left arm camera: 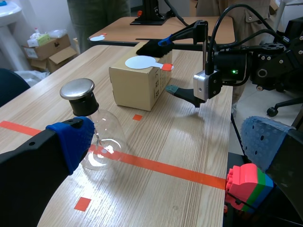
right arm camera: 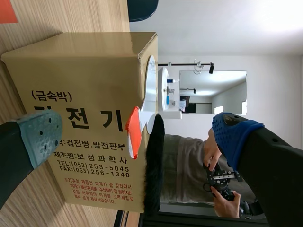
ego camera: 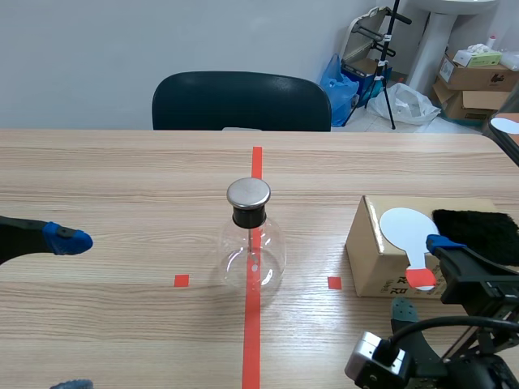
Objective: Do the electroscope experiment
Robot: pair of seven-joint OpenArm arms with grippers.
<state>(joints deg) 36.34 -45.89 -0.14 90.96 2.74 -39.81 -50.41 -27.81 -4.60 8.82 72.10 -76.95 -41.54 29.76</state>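
Centrally on the light wooden worktop (ego camera: 122,178) stands the clear glass electroscope flask (ego camera: 251,251), upright on the red tape line (ego camera: 251,340), well apart from both arms. It has a bulbous body, a black stopper (ego camera: 248,216) in its neck and a round polished metal cap (ego camera: 248,193) on top. It looks light, smooth and breakable, and its curved wall would likely slip between pads. If it had to be moved, the neck at the stopper seems the safest hold, though the experiment probably only needs its cap approached. Near the flask, toward the right arm, sits a brown cardboard box (ego camera: 377,259) bearing a thin white round plastic paddle (ego camera: 404,227) and, beside it, a black fur pad (ego camera: 478,231). The paddle appears stiff, flat and very light. Its orange-red handle (ego camera: 420,278) juts past the box's near edge, and that overhang is the natural place to pinch it, since the disc lies flush on the cardboard. The fur looks soft and would crush easily under a grip. The right end effector (right arm camera: 135,135) is spread wide just before the box, one finger low beside the printed face and the other above the top, with the handle in the gap and nothing gripped. The left end effector (left arm camera: 168,139) is also spread wide and holds nothing, beside the flask on the side away from the box.
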